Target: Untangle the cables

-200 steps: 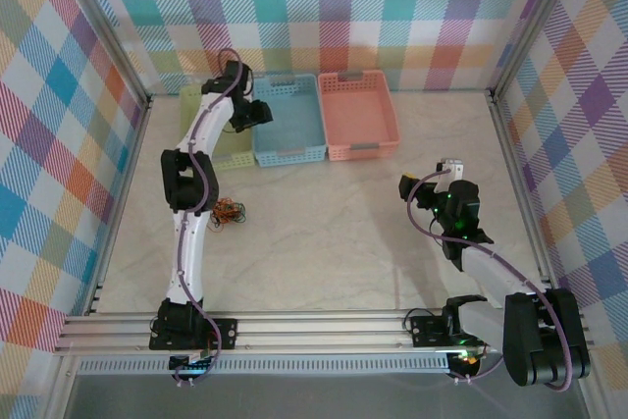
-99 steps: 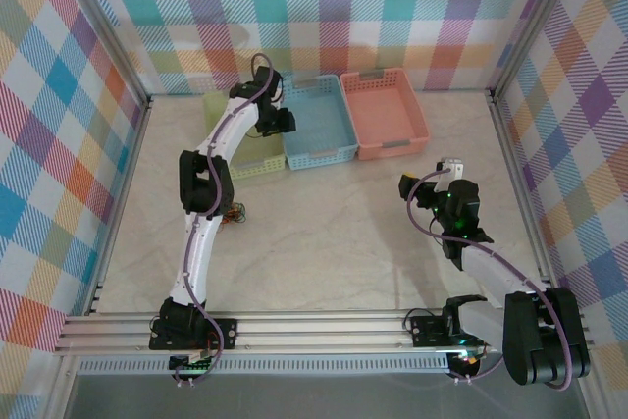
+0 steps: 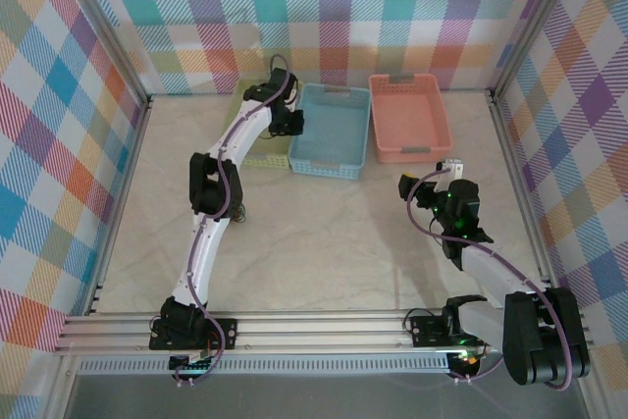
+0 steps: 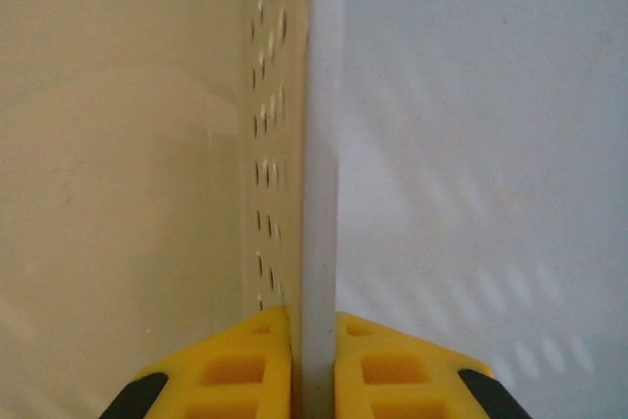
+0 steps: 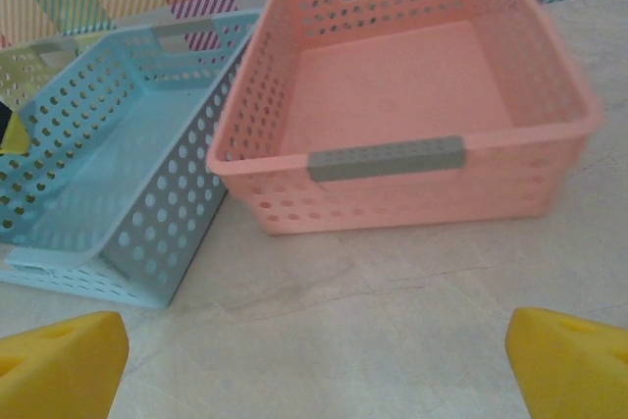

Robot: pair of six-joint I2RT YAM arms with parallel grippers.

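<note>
Robot lab test cell: aluminium frame point(image 3: 294, 326), plaid-patterned walls point(image 3: 392, 7), marbled tabletop point(image 3: 334, 242).

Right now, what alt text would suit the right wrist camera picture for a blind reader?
An empty pink basket sits on a pale table, an empty blue basket beside it on the left. The arm's two yellow fingers show at the bottom corners, wide apart.

From overhead the light is bright, even and diffuse. The pale counter point(image 3: 324, 242) shows no glare, and the arms cast only faint, soft shadows.

In the left wrist view everything sits too near to focus. The basket wall point(image 4: 319, 144) between the left fingers point(image 4: 235, 370) is smeared, with dim light spots at 4 o'clock.

In the right wrist view the pink basket point(image 5: 392, 159) and blue basket point(image 5: 98, 174) are crisp. The right fingers point(image 5: 59, 365), at 7 and 5 o'clock, are blurred.
</note>
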